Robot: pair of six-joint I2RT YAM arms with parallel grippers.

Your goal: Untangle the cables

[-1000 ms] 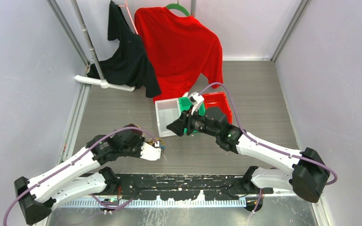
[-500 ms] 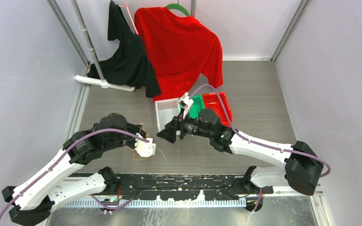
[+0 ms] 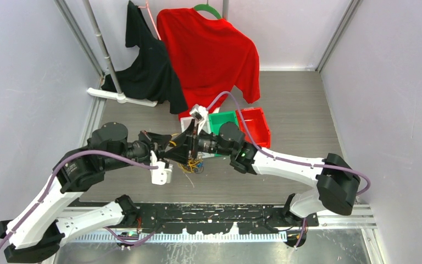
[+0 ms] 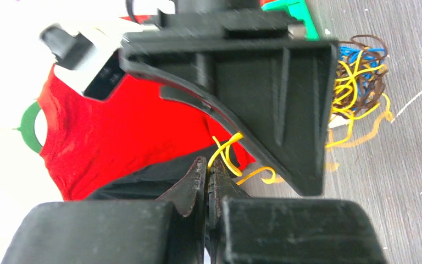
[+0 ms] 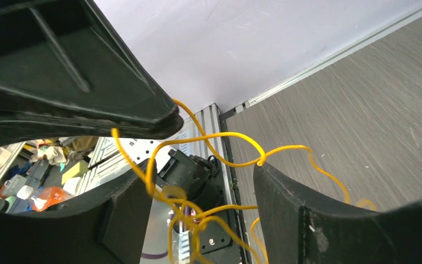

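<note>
The cables (image 3: 192, 165) form a small tangle of yellow, blue and dark brown strands (image 4: 357, 77) low over the table's middle. My left gripper (image 3: 168, 144) (image 4: 209, 168) is shut on a yellow cable (image 4: 225, 154) that curls out from its fingertips. My right gripper (image 3: 183, 148) (image 5: 203, 192) is open, right against the left one and facing it. Yellow cable loops (image 5: 236, 159) run between its two fingers (image 5: 286, 203) and drape over one tip. Its black finger (image 4: 275, 104) hides part of the tangle in the left wrist view.
A white bin (image 3: 189, 118), a green bin (image 3: 222, 118) and a red bin (image 3: 255, 124) stand just behind the grippers. A red shirt (image 3: 209, 55) and a black garment (image 3: 148, 66) hang on a rack (image 3: 104, 55) at the back. Walls close in on both sides.
My right gripper has swung left to meet the left one, and its jaws have opened wider. The left gripper has lifted and moved back with the yellow cable in it.
</note>
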